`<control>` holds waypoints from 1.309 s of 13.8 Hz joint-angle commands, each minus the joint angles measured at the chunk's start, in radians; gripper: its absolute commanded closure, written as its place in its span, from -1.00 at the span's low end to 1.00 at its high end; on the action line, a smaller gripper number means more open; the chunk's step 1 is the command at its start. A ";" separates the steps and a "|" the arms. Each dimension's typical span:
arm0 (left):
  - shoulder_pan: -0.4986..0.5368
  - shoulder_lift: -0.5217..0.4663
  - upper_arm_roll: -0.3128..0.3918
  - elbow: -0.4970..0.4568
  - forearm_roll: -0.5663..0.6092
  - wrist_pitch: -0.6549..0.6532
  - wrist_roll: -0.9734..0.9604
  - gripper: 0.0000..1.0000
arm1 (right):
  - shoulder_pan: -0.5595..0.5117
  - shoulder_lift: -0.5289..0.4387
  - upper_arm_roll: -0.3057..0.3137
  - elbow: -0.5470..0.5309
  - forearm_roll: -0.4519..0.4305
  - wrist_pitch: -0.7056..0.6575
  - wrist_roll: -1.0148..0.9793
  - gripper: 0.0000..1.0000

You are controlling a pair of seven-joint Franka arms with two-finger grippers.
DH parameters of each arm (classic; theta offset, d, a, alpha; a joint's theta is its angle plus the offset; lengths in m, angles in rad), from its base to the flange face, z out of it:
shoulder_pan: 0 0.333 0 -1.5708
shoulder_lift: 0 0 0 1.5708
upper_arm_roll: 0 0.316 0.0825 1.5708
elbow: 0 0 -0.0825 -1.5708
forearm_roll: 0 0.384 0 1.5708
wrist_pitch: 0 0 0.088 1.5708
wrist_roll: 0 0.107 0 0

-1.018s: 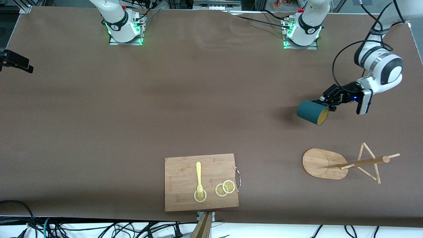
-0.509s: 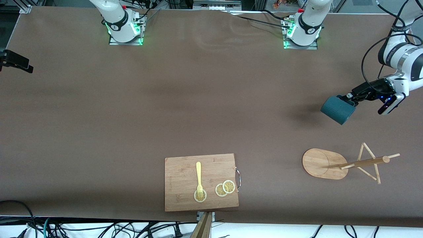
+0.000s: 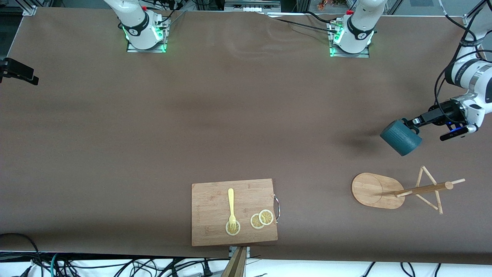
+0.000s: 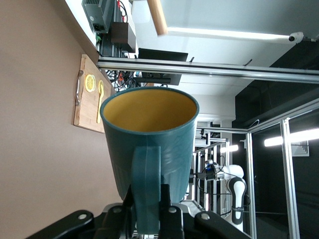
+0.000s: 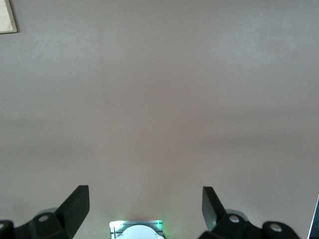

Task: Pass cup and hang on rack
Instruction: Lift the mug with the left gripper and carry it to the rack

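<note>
The dark teal cup [image 3: 401, 137] hangs tilted in the air over bare table, close to the rack. My left gripper [image 3: 414, 123] is shut on the cup's handle. In the left wrist view the cup [image 4: 149, 134] shows its yellow-tan inside, and the handle [image 4: 146, 184] is pinched in my left gripper [image 4: 147, 195]. The bamboo rack [image 3: 374, 190] stands near the front edge at the left arm's end, its post and pegs [image 3: 424, 188] free. My right gripper [image 5: 144, 195] is open over bare table with nothing between its fingers; it shows at the far left edge of the front view.
A wooden cutting board [image 3: 215, 227] lies at the front edge mid-table with a yellow fork [image 3: 231, 206] and lemon slices [image 3: 261, 219] on it. The board [image 4: 85, 112] also shows in the left wrist view, and a wooden stick [image 4: 157, 17] crosses above the cup.
My left gripper has carried the cup toward the left arm's end of the table and closer to the rack, turning it so its mouth faces away from the front camera.
</note>
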 commanded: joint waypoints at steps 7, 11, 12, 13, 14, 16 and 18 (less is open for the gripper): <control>0.013 0.115 -0.015 0.189 0.000 -0.025 -0.200 1.00 | -0.010 -0.009 0.003 -0.004 0.016 0.004 -0.010 -1.00; 0.004 0.149 -0.015 0.255 -0.035 -0.019 -0.298 1.00 | -0.010 -0.009 0.003 -0.004 0.016 0.004 -0.010 -1.00; 0.002 0.156 -0.015 0.270 -0.052 -0.018 -0.325 1.00 | -0.010 -0.009 0.003 -0.004 0.016 0.005 -0.011 -1.00; 0.001 0.164 -0.015 0.287 -0.058 -0.013 -0.336 1.00 | -0.010 -0.009 0.003 -0.004 0.016 0.004 -0.010 -1.00; -0.006 0.178 -0.015 0.304 -0.058 -0.005 -0.340 1.00 | -0.010 -0.009 0.003 -0.004 0.016 0.004 -0.010 -1.00; -0.007 0.213 -0.015 0.333 -0.067 0.004 -0.339 1.00 | -0.012 -0.009 0.003 -0.004 0.016 0.005 -0.010 -1.00; -0.013 0.240 -0.015 0.358 -0.064 0.008 -0.337 1.00 | -0.010 -0.009 0.003 -0.004 0.016 0.005 -0.010 -1.00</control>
